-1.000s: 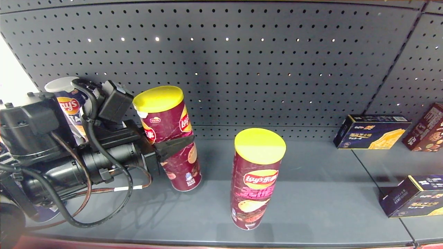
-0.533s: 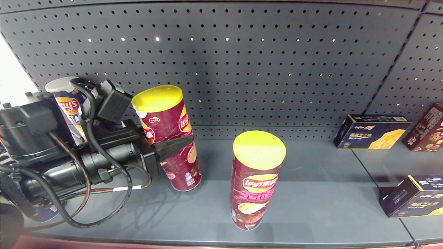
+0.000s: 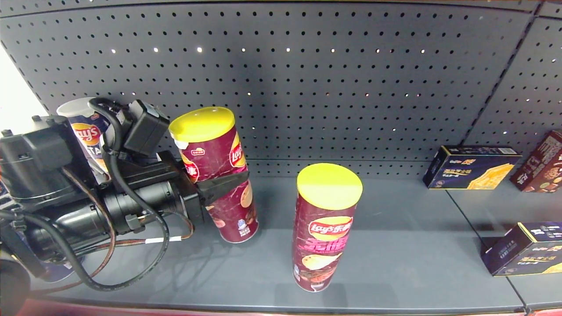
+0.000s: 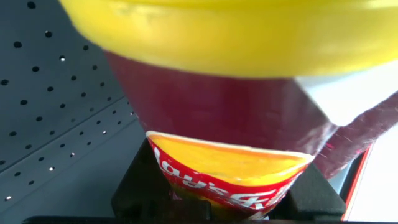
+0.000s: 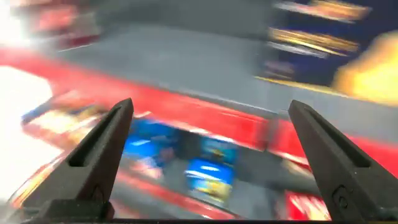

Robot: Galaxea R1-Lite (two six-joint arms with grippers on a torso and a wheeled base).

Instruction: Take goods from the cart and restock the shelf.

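A maroon chip can with a yellow lid (image 3: 217, 171) stands on the grey shelf (image 3: 395, 263) at the left, leaning a little. My left gripper (image 3: 221, 186) is shut on its middle; up close in the left wrist view the same can (image 4: 230, 112) sits between the fingers. A second maroon can with a yellow lid (image 3: 325, 224) stands free on the shelf, right of the first. Behind my left arm stands a blue-and-white chip can with a pale lid (image 3: 85, 131). My right gripper (image 5: 214, 162) is open with nothing in it, over blurred red and blue packages.
Dark blue snack boxes lie at the right, one at the back (image 3: 472, 167) and one at the front (image 3: 524, 248). A maroon box (image 3: 542, 162) sits at the far right. A pegboard wall (image 3: 307, 79) backs the shelf. Bare shelf lies between the cans and the boxes.
The held can and my left gripper have shifted slightly to the right. The free can has stayed in place apart from small camera shifts.
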